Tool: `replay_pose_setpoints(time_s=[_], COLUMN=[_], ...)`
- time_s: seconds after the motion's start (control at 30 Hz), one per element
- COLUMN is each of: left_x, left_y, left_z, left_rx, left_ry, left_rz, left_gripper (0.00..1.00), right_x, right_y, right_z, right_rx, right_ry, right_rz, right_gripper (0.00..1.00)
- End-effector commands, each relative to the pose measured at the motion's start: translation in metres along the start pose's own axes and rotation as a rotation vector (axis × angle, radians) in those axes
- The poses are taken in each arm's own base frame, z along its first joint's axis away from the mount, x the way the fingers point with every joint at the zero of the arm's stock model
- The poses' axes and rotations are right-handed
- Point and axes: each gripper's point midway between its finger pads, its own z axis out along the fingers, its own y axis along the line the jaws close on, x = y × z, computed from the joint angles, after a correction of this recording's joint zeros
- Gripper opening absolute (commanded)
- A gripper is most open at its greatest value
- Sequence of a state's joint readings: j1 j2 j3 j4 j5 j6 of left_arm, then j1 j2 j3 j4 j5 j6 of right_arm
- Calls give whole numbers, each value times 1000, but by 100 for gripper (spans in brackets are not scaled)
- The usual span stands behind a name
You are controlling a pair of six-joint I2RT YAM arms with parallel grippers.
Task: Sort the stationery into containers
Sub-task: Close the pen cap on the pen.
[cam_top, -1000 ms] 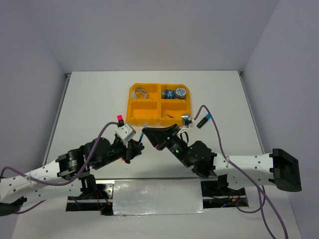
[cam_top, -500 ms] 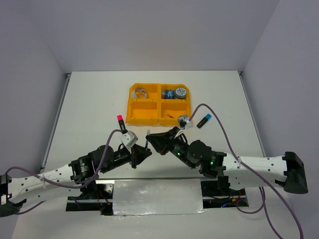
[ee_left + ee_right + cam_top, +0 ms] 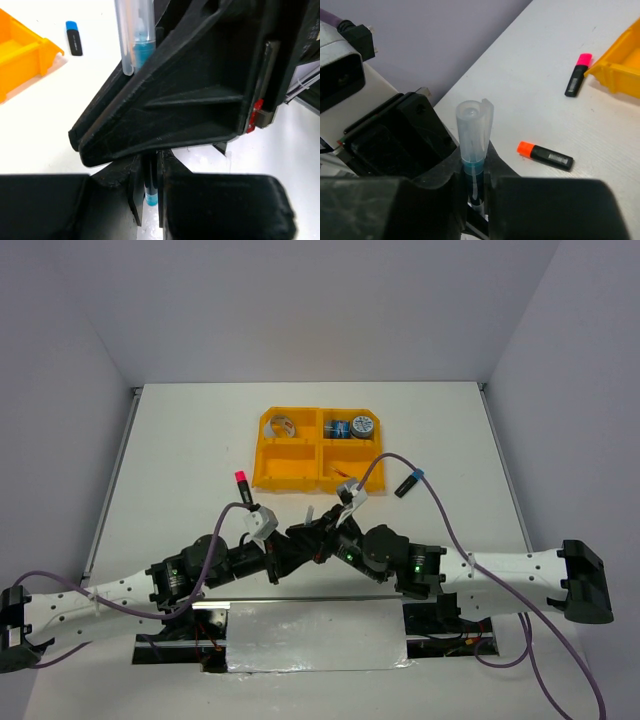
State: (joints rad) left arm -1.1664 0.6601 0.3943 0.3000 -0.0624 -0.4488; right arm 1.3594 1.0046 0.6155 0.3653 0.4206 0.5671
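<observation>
A thin blue pen with a clear cap [image 3: 474,131] stands between my two grippers, which meet near the table's front middle. My left gripper [image 3: 149,187] is shut on the pen's lower end [image 3: 150,196]. My right gripper [image 3: 475,172] is shut on the pen just below the cap, and its black body fills the left wrist view. In the top view the left gripper [image 3: 283,558] and right gripper [image 3: 312,537] touch tips. The orange four-compartment tray [image 3: 318,447] sits at the far middle and holds a silvery ring [image 3: 283,425] and tape rolls [image 3: 351,427].
A pink-capped marker [image 3: 240,477] lies left of the tray and also shows in the right wrist view [image 3: 578,75]. A blue-capped marker [image 3: 408,482] lies right of the tray. An orange-capped marker [image 3: 544,154] lies on the table near the grippers.
The two grippers have moved together over the front middle of the table. The right gripper has come onto the blue pen that the left gripper holds.
</observation>
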Motion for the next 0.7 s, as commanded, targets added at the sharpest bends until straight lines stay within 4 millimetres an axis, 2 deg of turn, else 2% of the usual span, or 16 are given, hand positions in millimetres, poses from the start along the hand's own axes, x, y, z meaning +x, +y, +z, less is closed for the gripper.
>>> replay_pose_setpoints(time_s=[0.0,0.07,0.1,0.13,0.23,0.27,0.3,0.37,0.43,0.47,0.5,0.57,0.6,0.67], left_x=[-41,-42,-42,-44,-47,-47,-52,-56,-63,-64,-67,-67,-68,-66], left_y=[-17,-16,-15,-15,-14,-15,-16,-18,-20,-20,-22,-24,-24,-25], left_z=[2,3,4,4,6,7,7,7,7,7,7,8,9,9], left_rx=[58,47,42,37,26,28,31,36,41,40,46,53,56,62], left_ry=[-141,-141,-138,-139,-141,-142,-152,-165,-178,-183,-189,-183,-182,-178], left_rz=[-10,-15,-17,-25,-30,-32,-34,-35,-29,-27,-17,-15,-11,-11], left_gripper=[0,0,0,5,28,45,55,66,63,57,43,7,1,0], right_x=[1,-1,-2,-2,-1,-1,1,3,6,8,9,10,8,5], right_y=[18,19,18,19,22,23,23,25,25,26,26,25,26,28], right_z=[-5,-6,-7,-7,-7,-7,-7,-6,-5,-5,-5,-5,-6,-8], right_rx=[-69,-72,-72,-76,-93,-98,-100,-113,-116,-122,-124,-122,-126,-133], right_ry=[29,23,20,19,21,20,24,33,42,48,49,50,44,39], right_rz=[2,9,11,10,8,10,9,7,8,7,7,11,15,16], right_gripper=[12,0,0,0,0,0,0,0,0,0,0,0,0,0])
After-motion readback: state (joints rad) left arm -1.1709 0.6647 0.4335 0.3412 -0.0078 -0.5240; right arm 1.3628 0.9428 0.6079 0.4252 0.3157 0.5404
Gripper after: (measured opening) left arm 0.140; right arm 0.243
